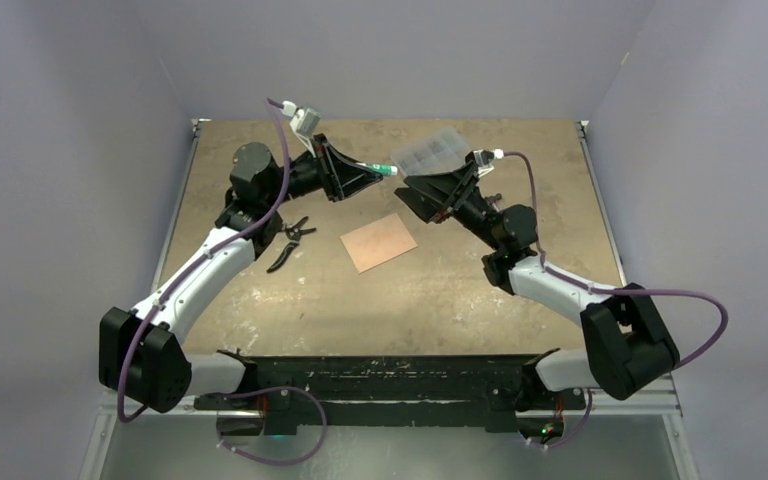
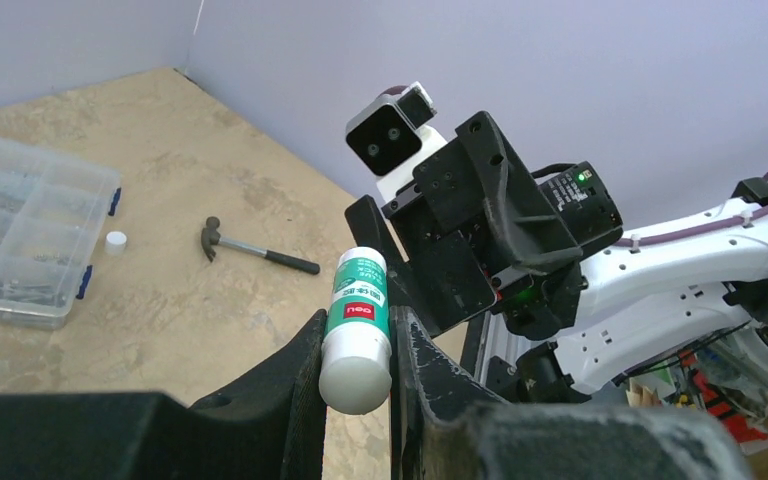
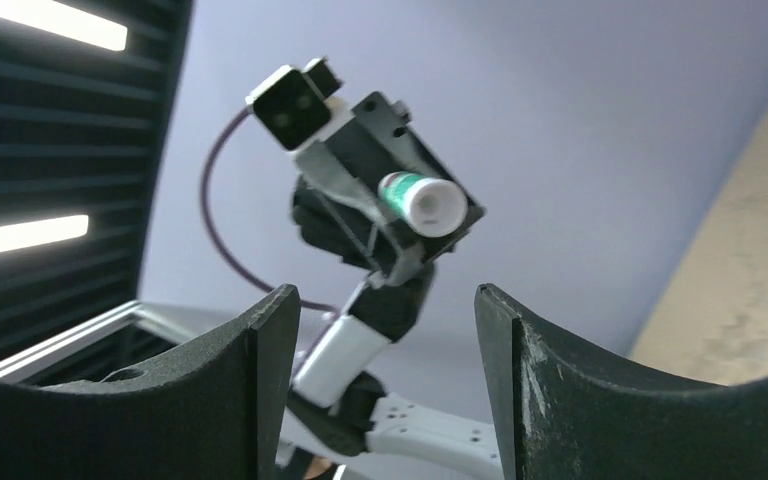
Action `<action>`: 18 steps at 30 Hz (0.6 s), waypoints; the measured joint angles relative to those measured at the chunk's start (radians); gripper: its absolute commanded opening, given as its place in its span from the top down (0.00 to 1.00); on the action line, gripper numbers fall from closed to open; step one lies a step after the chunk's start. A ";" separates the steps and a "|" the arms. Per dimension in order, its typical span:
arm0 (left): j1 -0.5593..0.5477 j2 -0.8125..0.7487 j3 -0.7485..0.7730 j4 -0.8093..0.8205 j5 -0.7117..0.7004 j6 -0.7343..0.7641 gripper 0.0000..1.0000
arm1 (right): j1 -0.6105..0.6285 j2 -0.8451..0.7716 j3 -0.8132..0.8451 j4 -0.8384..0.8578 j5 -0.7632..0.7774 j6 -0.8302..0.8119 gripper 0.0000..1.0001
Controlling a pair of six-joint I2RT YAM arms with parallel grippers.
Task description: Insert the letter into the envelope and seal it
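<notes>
One flat salmon-tan paper rectangle, which looks like the envelope (image 1: 379, 242), lies mid-table with no open flap showing. No separate letter sheet is in view. My left gripper (image 1: 375, 172) is raised above the far middle of the table and is shut on a green-and-white glue stick (image 2: 358, 325), which points toward the right gripper. My right gripper (image 1: 407, 187) is open and empty, raised just right of the stick's tip. It faces the stick (image 3: 422, 200), with its jaws wide apart in the right wrist view (image 3: 380, 300).
Black-handled pliers (image 1: 290, 243) lie left of the envelope. A clear parts organizer box (image 1: 430, 150) sits at the far middle of the table. In the left wrist view a small white cap (image 2: 115, 241) and a small hammer (image 2: 260, 252) lie beside it.
</notes>
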 measured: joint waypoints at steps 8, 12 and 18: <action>0.000 0.001 -0.015 0.098 0.066 0.010 1.00 | 0.001 0.053 0.008 0.154 -0.074 0.155 0.32; 0.000 0.005 -0.017 0.119 0.124 0.024 1.00 | 0.006 0.072 0.055 0.134 -0.105 0.152 0.38; 0.000 0.006 -0.016 0.106 0.164 0.075 1.00 | 0.006 0.077 0.071 0.107 -0.135 0.120 0.75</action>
